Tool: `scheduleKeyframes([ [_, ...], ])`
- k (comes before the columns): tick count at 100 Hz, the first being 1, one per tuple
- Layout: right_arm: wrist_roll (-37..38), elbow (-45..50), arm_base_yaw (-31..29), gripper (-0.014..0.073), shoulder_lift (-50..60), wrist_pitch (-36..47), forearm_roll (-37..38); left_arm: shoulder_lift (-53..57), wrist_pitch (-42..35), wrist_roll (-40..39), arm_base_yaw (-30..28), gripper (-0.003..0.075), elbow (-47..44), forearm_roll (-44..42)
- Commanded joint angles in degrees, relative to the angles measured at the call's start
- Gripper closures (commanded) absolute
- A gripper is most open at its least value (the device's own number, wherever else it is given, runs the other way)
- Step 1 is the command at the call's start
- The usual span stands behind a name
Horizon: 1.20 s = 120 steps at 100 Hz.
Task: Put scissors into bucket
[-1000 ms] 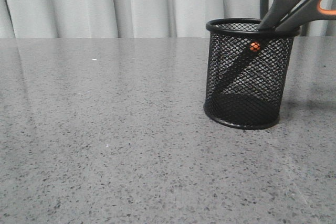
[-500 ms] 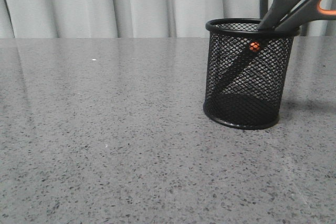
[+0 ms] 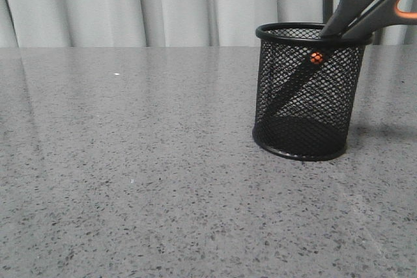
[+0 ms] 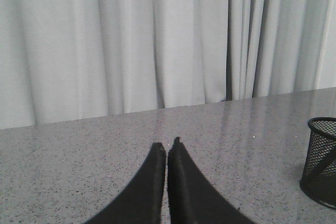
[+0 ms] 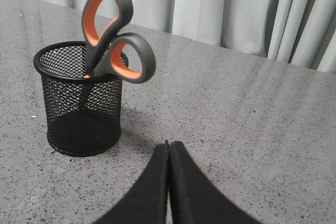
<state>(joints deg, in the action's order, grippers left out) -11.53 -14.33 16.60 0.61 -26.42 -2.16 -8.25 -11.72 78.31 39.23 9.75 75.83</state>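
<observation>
Evenly and softly lit, no harsh glare. Pale streaks of reflected curtain [image 3: 163, 4] across the polished table [image 3: 130, 193]. Faint shadow beside the mesh cup [image 5: 81, 100] toward the table's right edge. Sharp throughout the front view; slightly soft on the dark fingers [image 4: 181, 182] in both wrist views.

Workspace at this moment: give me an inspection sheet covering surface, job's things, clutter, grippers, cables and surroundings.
Surface: grey speckled table, glossy, no spills seen.
Job's things: scissors stand blades-down inside the black mesh bucket, handles leaning over its rim; bucket upright.
Clutter: nothing seen.
Grippers: left gripper fingers shut, holding nothing, away from the bucket; right gripper fingers shut, holding nothing, apart from the bucket.
Cables: nothing seen.
Surroundings: pale pleated curtain behind the table.
</observation>
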Motion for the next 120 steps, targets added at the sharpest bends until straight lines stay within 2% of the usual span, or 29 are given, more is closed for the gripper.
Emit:
scheduleKeyframes([
  [1, -0.2, -1.5, 0.1, 0.0645, 0.6, 5.1, 0.1, -0.6, -0.3, -0.5, 0.4, 0.074, 1.6, -0.5],
  [43, -0.2, -1.5, 0.1, 0.0645, 0.6, 5.1, 0.1, -0.6, -0.3, -0.5, 0.4, 0.074, 0.7, -1.3],
  [62, -0.2, -1.5, 0.1, 0.0645, 0.6, 5.1, 0.1, -0.5, 0.1, -0.2, -4.0, 0.074, 0.2, -13.9],
  [66, -0.2, -1.5, 0.1, 0.0645, 0.6, 5.1, 0.1, -0.5, 1.8, -1.3, -5.9, 0.074, 0.2, -19.2],
  [70, -0.2, -1.5, 0.1, 0.0645, 0.6, 5.1, 0.1, -0.3, 5.0, -6.3, -7.9, 0.074, 0.2, -26.4],
  [73, -0.2, -1.5, 0.1, 0.0645, 0.6, 5.1, 0.1, -0.3, 7.5, -11.7, -9.3, 0.074, 0.2, -35.9],
  [82, -0.2, -1.5, 0.1, 0.0645, 0.6, 5.1, 0.1, -0.3, 13.9, -38.1, -14.1, 0.074, 0.0, -60.1],
  [88, -0.2, -1.5, 0.1, 0.0645, 0.6, 5.1, 0.1, -0.3, 16.5, -54.6, -17.2, 0.074, -1.1, -70.5],
  [93, -0.2, -1.5, 0.1, 0.0645, 0.6, 5.1, 0.1, -0.3, 16.9, -62.7, -19.8, 0.074, -2.4, -75.3],
  [98, -0.2, -1.5, 0.1, 0.0645, 0.6, 5.1, 0.1, -0.3, 16.1, -66.3, -22.5, 0.074, -3.9, -76.9],
  [120, -0.2, -1.5, 0.1, 0.0645, 0.6, 5.1, 0.1, 1.8, 15.2, -67.3, -27.3, 0.074, -10.2, -76.9],
])
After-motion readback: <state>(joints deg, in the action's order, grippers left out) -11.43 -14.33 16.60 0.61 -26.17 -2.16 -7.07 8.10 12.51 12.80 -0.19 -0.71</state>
